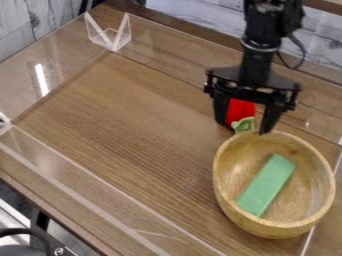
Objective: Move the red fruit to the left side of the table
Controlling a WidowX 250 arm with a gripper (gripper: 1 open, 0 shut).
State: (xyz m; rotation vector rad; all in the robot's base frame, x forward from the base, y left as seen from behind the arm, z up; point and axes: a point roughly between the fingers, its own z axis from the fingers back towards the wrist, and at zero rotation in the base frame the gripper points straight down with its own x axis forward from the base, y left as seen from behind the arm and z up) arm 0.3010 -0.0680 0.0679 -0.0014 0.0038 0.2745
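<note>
Currently, a round light wooden bowl is seen at the right of the wide brown wood-grain table edged with clear acrylic walls; a green rectangular block lies slanted inside it. Just behind the bowl's rim, the small bright red toy strawberry with a green leafy top is straddled by the black gripper, whose fingers are spread wide apart.

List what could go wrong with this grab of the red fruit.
1. The open gripper straddles the red fruit, whose rounded body may squirt out as the fingers close.
2. The wooden bowl sits just in front of it; a finger could clip its rim.
3. The clear wall is near at the back, so a nudged fruit may lodge there.
</note>
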